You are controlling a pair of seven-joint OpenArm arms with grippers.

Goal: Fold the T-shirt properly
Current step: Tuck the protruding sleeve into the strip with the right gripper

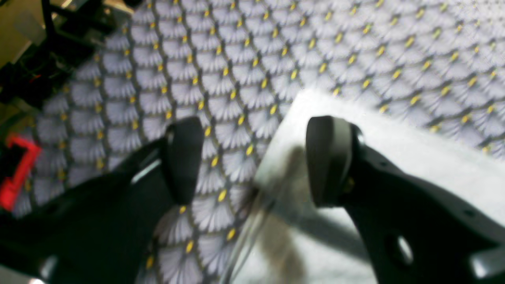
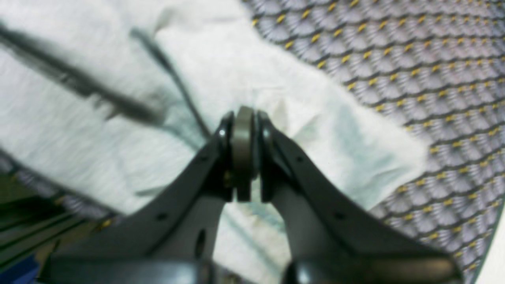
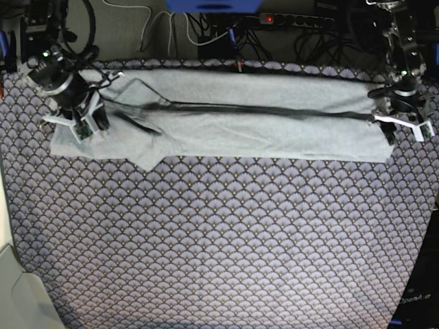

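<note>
The light grey T-shirt [image 3: 260, 127] lies as a long flat band across the far side of the table, a thin dark trim line running along it. My right gripper [image 3: 82, 130] holds its left end; in the right wrist view the gripper [image 2: 242, 130] is shut, and the T-shirt [image 2: 98, 118] puckers around the tips. My left gripper [image 3: 396, 127] is at the right end. In the left wrist view it [image 1: 256, 161] stands open over the corner of the T-shirt [image 1: 394, 150], one finger above cloth, the other above the tablecloth.
The purple-grey fan-patterned tablecloth [image 3: 219, 240] covers the table. Cables and a power strip [image 3: 295, 19] run behind the far edge. A red part [image 1: 17, 169] sits beside the table in the left wrist view. A pale surface [image 3: 17, 295] lies past the near-left edge.
</note>
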